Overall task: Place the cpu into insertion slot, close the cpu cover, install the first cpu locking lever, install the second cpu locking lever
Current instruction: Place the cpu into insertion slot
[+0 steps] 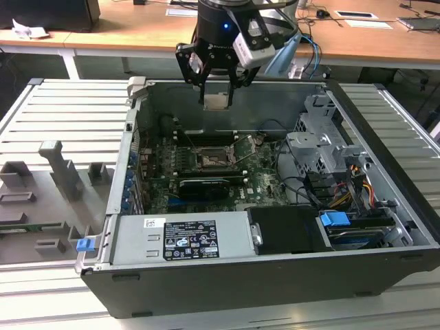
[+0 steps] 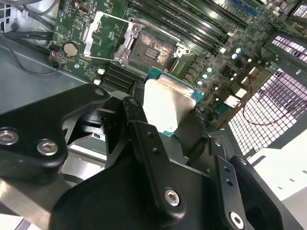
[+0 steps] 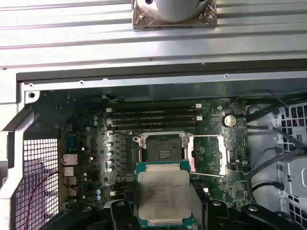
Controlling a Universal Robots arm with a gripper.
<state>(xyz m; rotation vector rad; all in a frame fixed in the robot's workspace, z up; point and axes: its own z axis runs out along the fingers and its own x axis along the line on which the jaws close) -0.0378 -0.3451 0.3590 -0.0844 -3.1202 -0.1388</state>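
At the exterior view's left, a grey moulded plastic tray (image 1: 48, 185) lies on the ribbed metal surface (image 1: 69, 110), beside the open dark-grey computer case (image 1: 275, 275). Over the case's far wall hangs the black gripper (image 1: 218, 96), clamped narrowly on the small flat square silvery-beige cpu (image 1: 218, 102), well above the green motherboard (image 1: 261, 180). The square dark insertion slot (image 1: 210, 160) sits bare. Just right of it, the thin silvery frame-shaped cpu cover (image 1: 242, 155) is swung open.

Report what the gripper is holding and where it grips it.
The gripper holds the cpu, with its fingers clamped on two opposite side edges and the metal top left bare.
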